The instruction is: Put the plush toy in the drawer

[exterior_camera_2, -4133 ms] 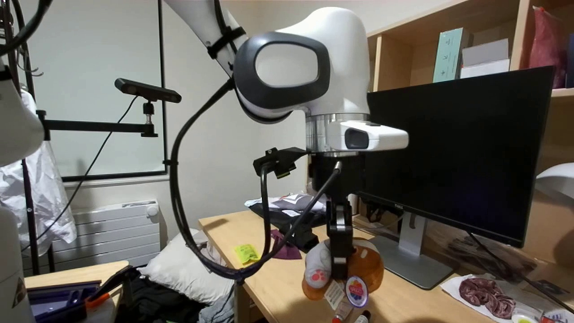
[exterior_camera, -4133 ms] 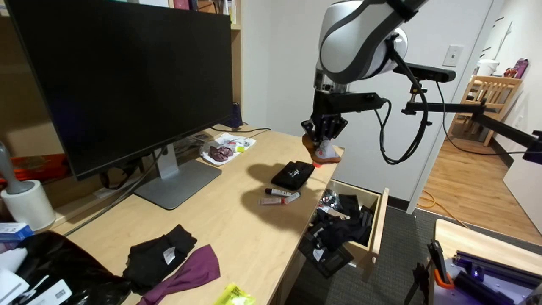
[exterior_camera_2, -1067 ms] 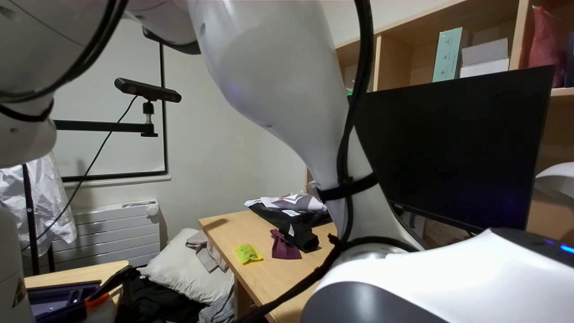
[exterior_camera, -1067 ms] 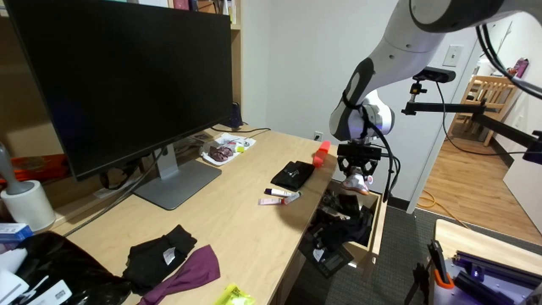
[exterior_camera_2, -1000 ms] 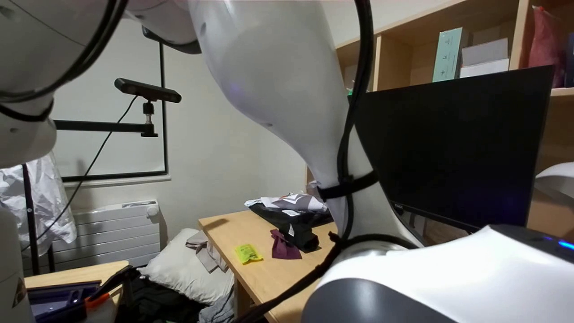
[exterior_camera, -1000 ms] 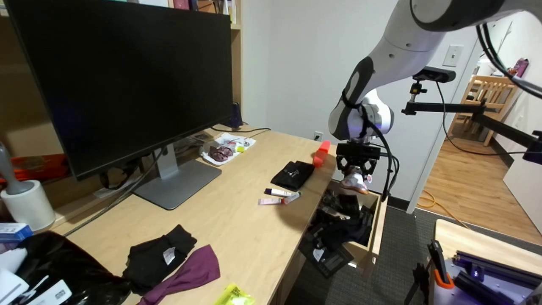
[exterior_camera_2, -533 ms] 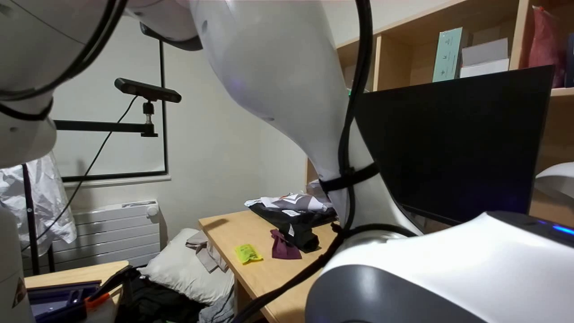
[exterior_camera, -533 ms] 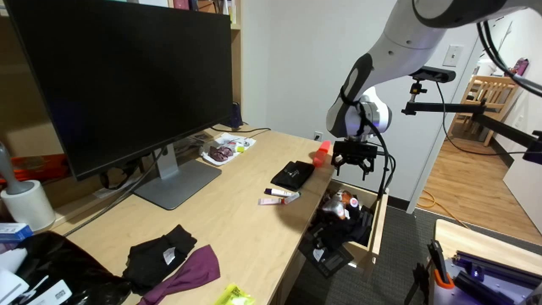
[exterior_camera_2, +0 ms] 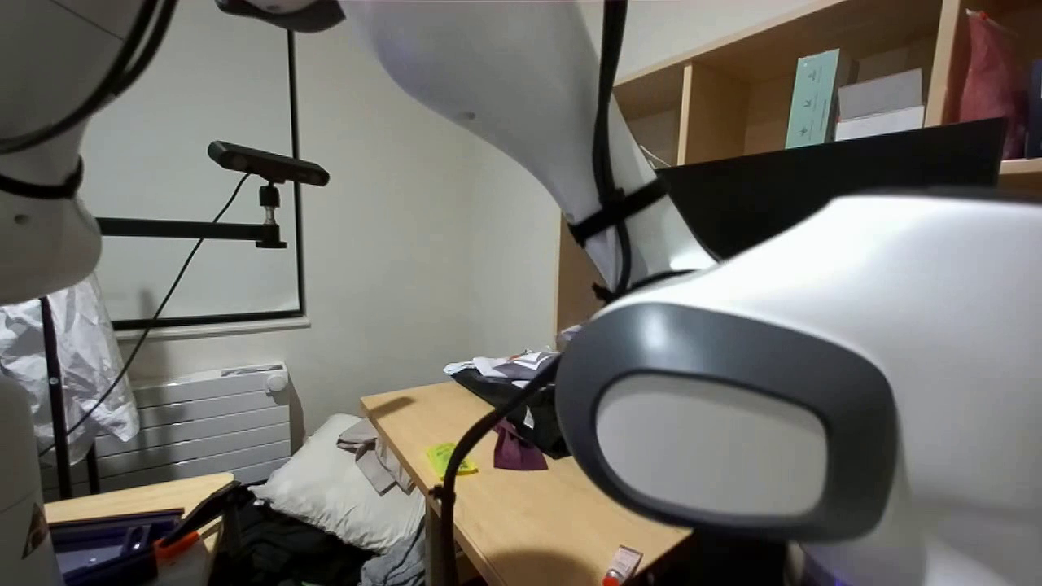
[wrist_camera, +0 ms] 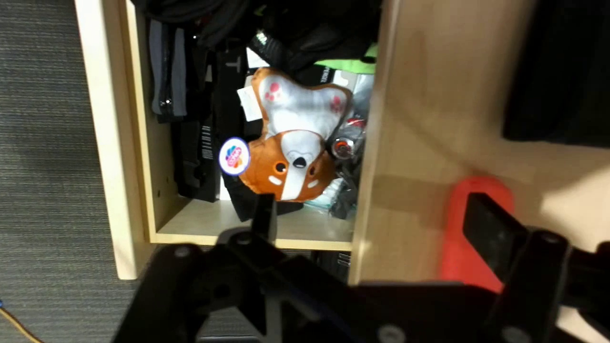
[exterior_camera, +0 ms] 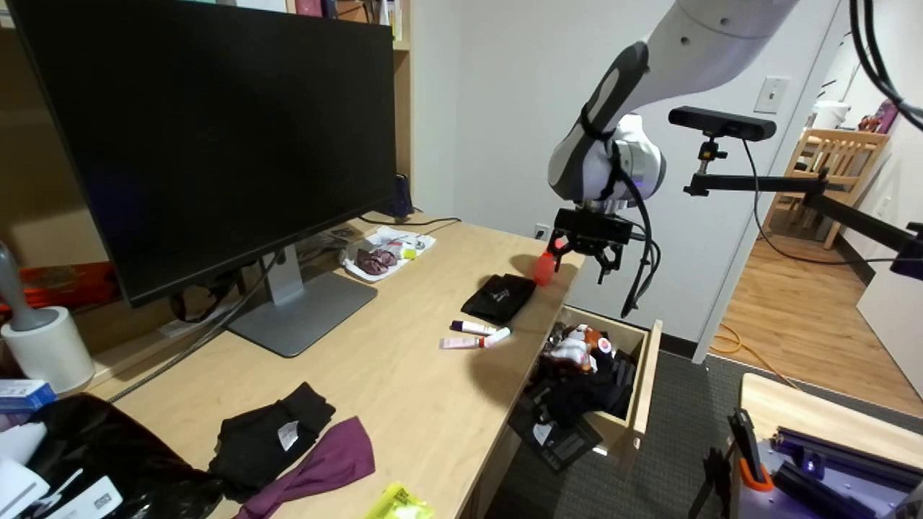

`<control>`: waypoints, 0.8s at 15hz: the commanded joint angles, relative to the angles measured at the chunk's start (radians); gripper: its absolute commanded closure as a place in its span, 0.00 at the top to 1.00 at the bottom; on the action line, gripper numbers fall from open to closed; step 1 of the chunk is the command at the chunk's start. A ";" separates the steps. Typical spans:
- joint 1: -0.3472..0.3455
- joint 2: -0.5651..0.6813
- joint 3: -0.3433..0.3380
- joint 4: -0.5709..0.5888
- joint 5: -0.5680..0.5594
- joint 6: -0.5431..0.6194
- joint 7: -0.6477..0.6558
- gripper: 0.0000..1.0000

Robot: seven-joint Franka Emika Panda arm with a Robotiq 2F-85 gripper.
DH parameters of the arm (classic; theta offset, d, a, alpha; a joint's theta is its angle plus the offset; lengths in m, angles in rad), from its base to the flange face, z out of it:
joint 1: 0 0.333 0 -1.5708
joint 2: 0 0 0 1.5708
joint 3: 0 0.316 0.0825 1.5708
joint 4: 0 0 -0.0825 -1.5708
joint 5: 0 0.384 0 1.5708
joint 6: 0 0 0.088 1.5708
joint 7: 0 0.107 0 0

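The plush toy (wrist_camera: 305, 112), orange-brown with a white belly and face and a round tag, lies on its back among dark packages inside the pulled-out drawer (wrist_camera: 102, 143). An exterior view shows the toy (exterior_camera: 573, 351) low between the light wood walls of the drawer (exterior_camera: 647, 382). Above and apart from it, my gripper (exterior_camera: 583, 268) hangs near the desk's edge. In the wrist view the gripper (wrist_camera: 371, 207) has its fingers spread wide with nothing between them. Toy, drawer and gripper are hidden or out of frame in an exterior view filled by the white wrist (exterior_camera_2: 814, 325).
A red object (exterior_camera: 545, 268) lies on the desk close under the gripper, beside a black pouch (exterior_camera: 499, 298) and several small tubes (exterior_camera: 472, 328). The monitor (exterior_camera: 216, 144) stands at the desk's back. A camera on a bracket (exterior_camera: 721, 124) is behind the arm.
A second ago the gripper held the toy over the drawer. It opened, the toy dropped in among the dark things, and the gripper has risen and shifted slightly toward the desk.
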 commanded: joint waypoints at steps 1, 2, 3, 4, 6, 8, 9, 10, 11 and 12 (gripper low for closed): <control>0.028 -0.189 0.027 -0.109 0.022 -0.086 -0.061 1.00; 0.049 -0.222 0.026 -0.130 0.009 -0.090 -0.060 1.00; 0.071 -0.254 0.023 -0.148 -0.016 -0.121 -0.063 1.00; 0.089 -0.281 0.023 -0.157 -0.039 -0.152 -0.073 1.00; 0.134 -0.331 0.023 -0.189 -0.111 -0.199 -0.086 1.00; 0.174 -0.380 0.035 -0.224 -0.177 -0.222 -0.090 1.00; 0.196 -0.409 0.041 -0.250 -0.214 -0.214 -0.089 1.00; 0.212 -0.428 0.051 -0.266 -0.243 -0.208 -0.094 1.00; 0.229 -0.456 0.062 -0.290 -0.268 -0.203 -0.099 1.00; 0.243 -0.473 0.073 -0.304 -0.294 -0.196 -0.106 1.00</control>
